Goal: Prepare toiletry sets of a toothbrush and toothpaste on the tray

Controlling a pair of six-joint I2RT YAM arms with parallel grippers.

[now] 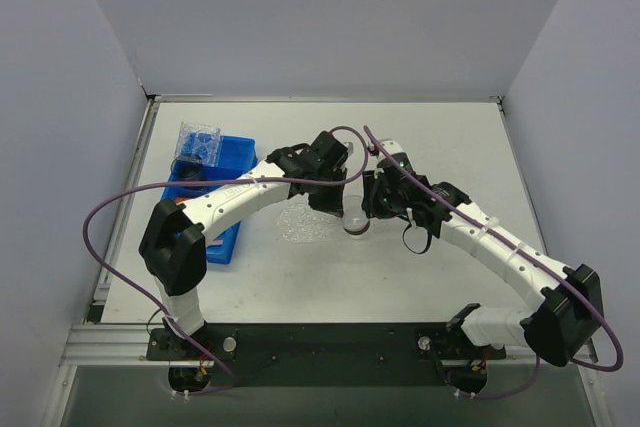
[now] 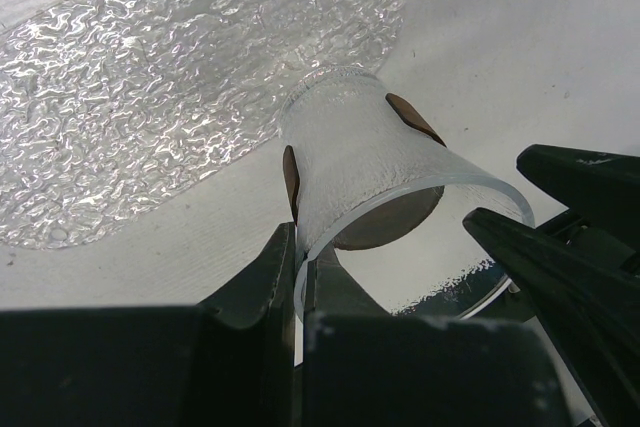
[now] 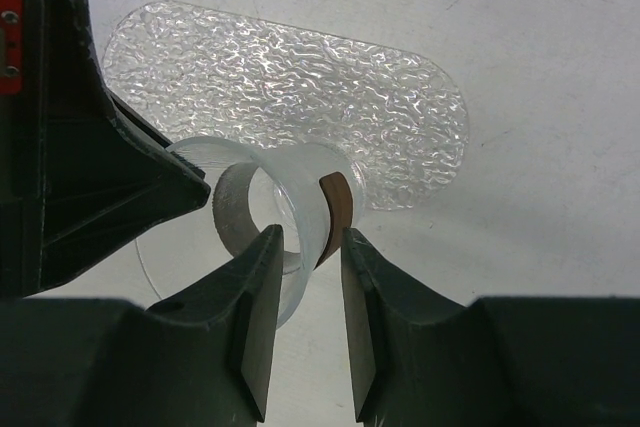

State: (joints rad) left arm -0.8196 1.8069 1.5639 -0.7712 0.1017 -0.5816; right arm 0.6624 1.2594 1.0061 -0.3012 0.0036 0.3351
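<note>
Left wrist view: the left gripper [image 2: 298, 259] is clenched on the rim of the clear cup [image 2: 370, 162]. The right gripper [image 3: 310, 247] straddles the cup wall, its grip unclear. From above, the tray [image 1: 300, 222] lies just beside the cup, at its nine o'clock.

Clear bumpy plastic tray [image 3: 300, 77], frosted translucent cup [image 2: 370, 167], matt white table [image 2: 520, 47]

From above, the left arm [image 1: 240, 195] crosses the blue bin [image 1: 238, 152] by the left edge of the worktop [image 1: 330, 282] (what its near compartments hold is covered). The arm's wrist hides part of the tray [image 1: 298, 225] at mid-worktop, and the clear cup [image 1: 355, 224] beside it is too small to read. The left wrist view cuts the tray off top and left.
</note>
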